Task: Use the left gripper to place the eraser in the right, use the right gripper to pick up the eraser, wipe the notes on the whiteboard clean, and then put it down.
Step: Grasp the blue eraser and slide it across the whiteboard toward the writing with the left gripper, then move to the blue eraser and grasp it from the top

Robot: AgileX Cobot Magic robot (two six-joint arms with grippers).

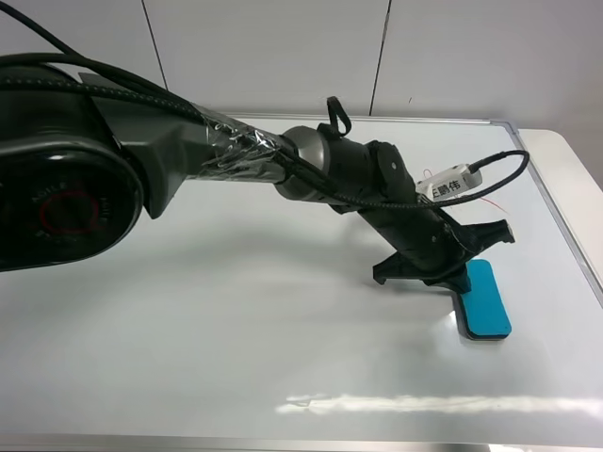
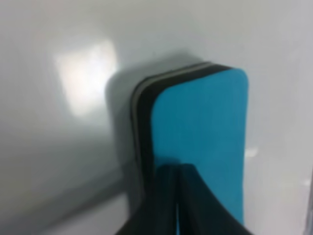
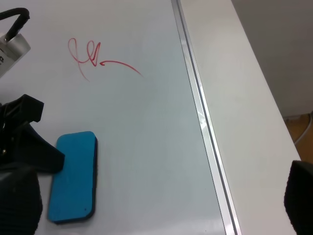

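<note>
White table point(image 1: 570, 160), whiteboard point(image 1: 236, 311) lying flat on it

So the eraser point(image 3: 73, 177) is lying flat, teal side up, on the whiteboard point(image 3: 156, 122) over toward the desk's point(image 3: 244, 98) right edge, with the black left gripper point(image 3: 49, 159) right up against its side. The notes point(image 3: 98, 58), a loopy red scribble with a tail, sit well apart from it toward the far edge. The board's silver frame point(image 3: 205, 132) runs along that right edge, with a bare strip of desk past it.

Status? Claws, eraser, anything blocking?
Left claw at eraser end, grip unclear; right claw open, apart. Eraser flat on whiteboard. Notes unwiped, nothing on them.
</note>
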